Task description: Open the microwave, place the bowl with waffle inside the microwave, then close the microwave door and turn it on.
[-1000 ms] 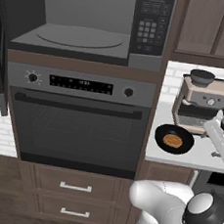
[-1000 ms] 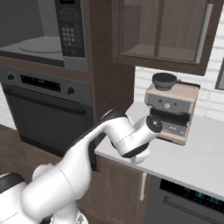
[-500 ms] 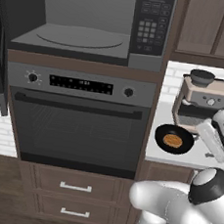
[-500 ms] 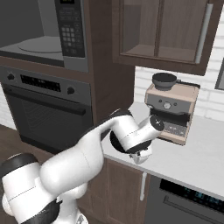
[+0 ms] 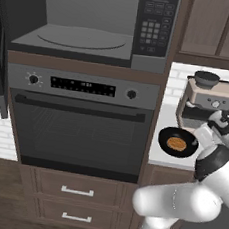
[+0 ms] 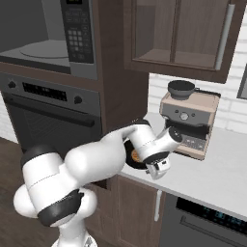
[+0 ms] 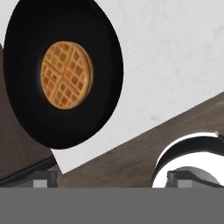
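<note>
Since the earlier frame the arm has swung further over the counter (image 6: 212,178). The gripper (image 7: 109,178) hangs spread open, holding nothing, to the right of the bowl with waffle (image 5: 177,142), which sits at the counter's left front corner beside the coffee machine (image 6: 188,118). The microwave (image 5: 96,24) stands open.

A kitchen: built-in microwave (image 5: 91,23) over an oven (image 5: 80,122), wood cabinets (image 6: 181,34), coffee machine (image 6: 188,123) on the surface (image 6: 217,169).

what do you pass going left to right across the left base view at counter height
wide black-windowed oven with a bar handle → small shallow black bowl holding a round golden-brown waffle → beige-and-steel coffee machine
</note>
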Robot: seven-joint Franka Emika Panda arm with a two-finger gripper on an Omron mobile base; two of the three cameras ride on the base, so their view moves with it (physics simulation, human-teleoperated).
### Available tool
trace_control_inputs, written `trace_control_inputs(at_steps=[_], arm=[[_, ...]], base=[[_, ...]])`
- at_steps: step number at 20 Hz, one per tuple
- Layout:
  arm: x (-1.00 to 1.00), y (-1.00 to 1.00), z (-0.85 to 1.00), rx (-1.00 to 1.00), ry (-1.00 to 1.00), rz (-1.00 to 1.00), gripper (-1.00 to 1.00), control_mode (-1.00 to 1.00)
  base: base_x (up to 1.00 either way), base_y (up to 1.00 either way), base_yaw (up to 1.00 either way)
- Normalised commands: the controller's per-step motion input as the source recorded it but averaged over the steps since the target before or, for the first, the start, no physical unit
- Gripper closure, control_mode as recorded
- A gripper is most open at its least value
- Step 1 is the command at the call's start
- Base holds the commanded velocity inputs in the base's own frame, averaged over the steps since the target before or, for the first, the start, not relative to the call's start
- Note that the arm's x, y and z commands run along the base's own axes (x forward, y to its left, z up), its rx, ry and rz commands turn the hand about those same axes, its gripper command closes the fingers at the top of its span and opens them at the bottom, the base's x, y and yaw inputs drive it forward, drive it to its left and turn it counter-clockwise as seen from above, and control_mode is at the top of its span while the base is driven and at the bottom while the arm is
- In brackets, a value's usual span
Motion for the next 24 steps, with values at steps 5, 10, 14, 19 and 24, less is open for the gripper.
trace_control_inputs(at_steps=[5,10,14,19,24], arm=[[0.4,-0.18,-0.22,0.0,0.01,0.06,-1.0,-1.0],[0.31,-0.25,-0.26,0.0,0.0,0.07,-1.0,-1.0],[0.26,-0.24,-0.26,0.0,0.0,0.05,-1.0,-1.0],[0.33,-0.13,-0.27,0.0,0.0,0.05,-1.0,-1.0],[0.34,-0.06,-0.32,0.0,0.0,0.05,-1.0,-1.0]], base=[[0.0,0.0,0.0],[0.0,0.0,0.0],[0.0,0.0,0.0],[0.0,0.0,0.0],[0.0,0.0,0.0]])
